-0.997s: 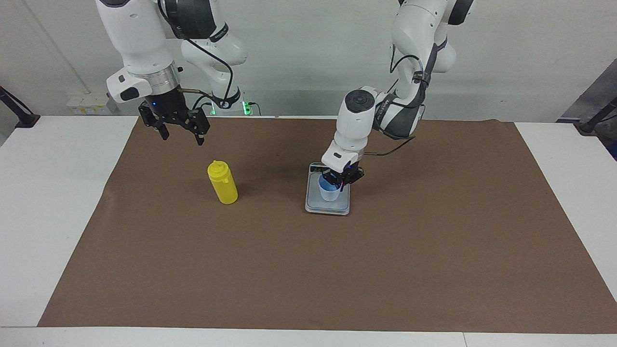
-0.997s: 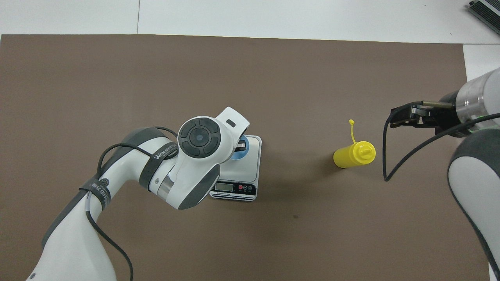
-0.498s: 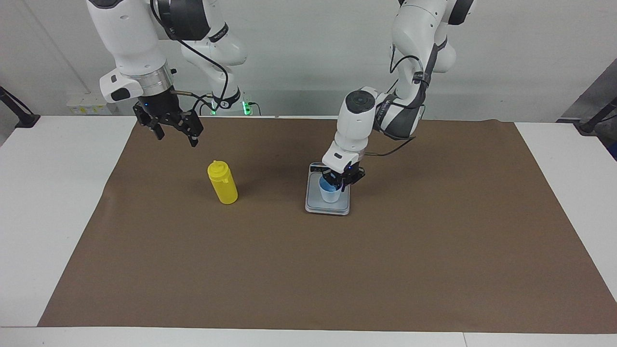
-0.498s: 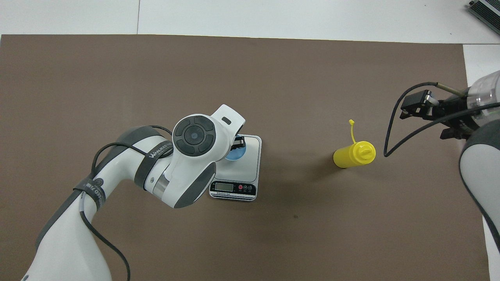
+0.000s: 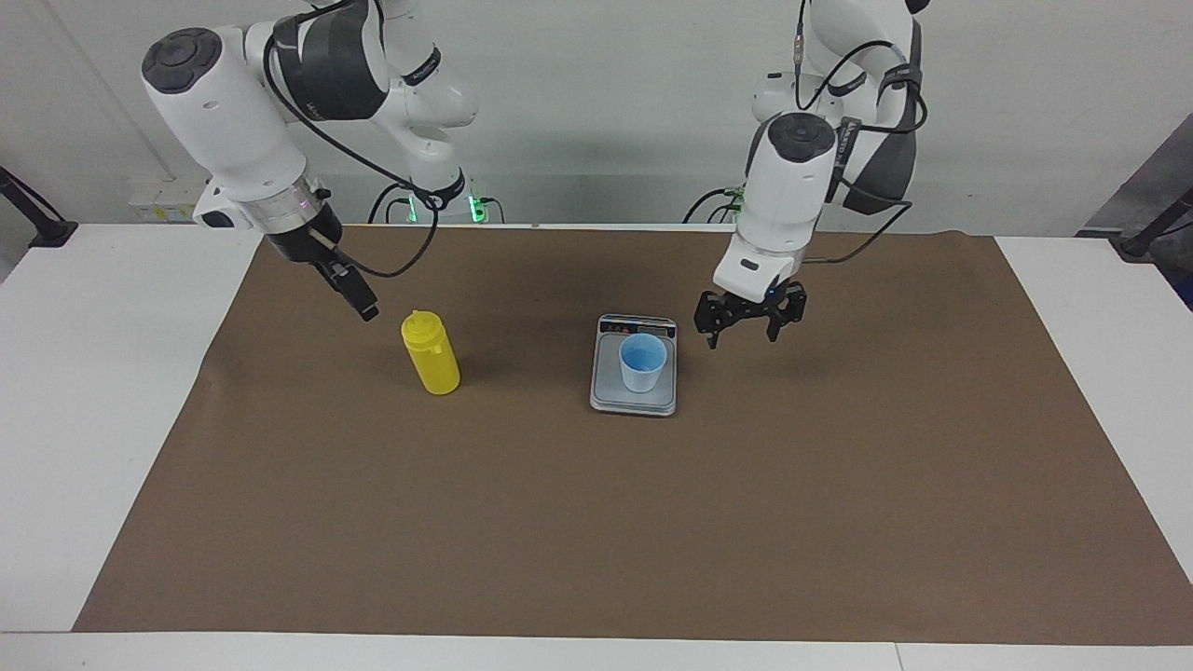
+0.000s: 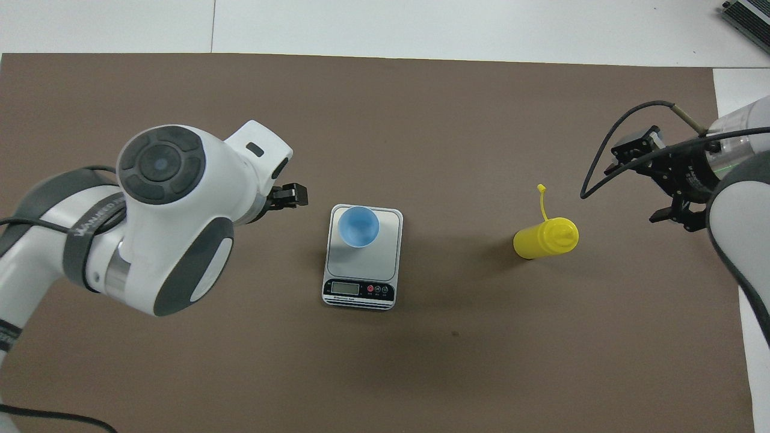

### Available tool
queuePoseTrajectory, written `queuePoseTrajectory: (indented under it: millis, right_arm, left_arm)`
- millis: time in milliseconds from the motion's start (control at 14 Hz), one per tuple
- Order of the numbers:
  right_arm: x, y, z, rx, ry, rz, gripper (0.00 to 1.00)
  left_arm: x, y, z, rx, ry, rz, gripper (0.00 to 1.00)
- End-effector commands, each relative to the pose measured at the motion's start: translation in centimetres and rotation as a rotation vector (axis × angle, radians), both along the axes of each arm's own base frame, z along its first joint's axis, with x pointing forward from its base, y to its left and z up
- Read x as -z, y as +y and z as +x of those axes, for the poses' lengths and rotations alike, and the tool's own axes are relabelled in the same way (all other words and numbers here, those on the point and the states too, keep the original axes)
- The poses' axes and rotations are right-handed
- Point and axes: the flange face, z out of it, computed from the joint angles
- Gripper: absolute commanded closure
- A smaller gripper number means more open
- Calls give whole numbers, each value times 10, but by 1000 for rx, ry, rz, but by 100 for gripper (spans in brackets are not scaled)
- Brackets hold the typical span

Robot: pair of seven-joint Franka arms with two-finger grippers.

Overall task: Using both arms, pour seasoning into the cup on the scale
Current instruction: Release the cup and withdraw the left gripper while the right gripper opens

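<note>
Both grippers hang empty with jaws wide: left gripper [image 5: 743, 330] at 3 o'clock of the scale [image 5: 606, 396], right gripper [image 5: 354, 296] at 10 o'clock of the seasoning [image 5: 431, 354]. The cup [image 5: 643, 362] stands upright on the scale.

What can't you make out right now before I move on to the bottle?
- Reading on the flat grey digital scale: display digits too small in the overhead view, edge-on in the facing view.
- Fill level of the yellow plastic squeeze bottle: opaque in both views.
- Right gripper: seen edge-on in the facing view; in the overhead view the arm's own grey casing covers part of it.
- Contents of the light blue plastic cup: nothing discernible inside.
</note>
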Motion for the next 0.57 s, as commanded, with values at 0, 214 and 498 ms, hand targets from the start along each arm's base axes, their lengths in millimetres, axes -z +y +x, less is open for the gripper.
queuePoseTrajectory:
  millis: [0,214,498]
  right_arm:
    - [23,-20,12,123,60,58,0]
    - [57,-29,22,256,135,96,0]
    - [89,-47,37,386,173,179,0]
  left_arm:
    - [-29,45,-2,99,14,50,0]
    - [-56,104,-1,190,28,65,0]
    - [-97,144,-2,228,70,69,0]
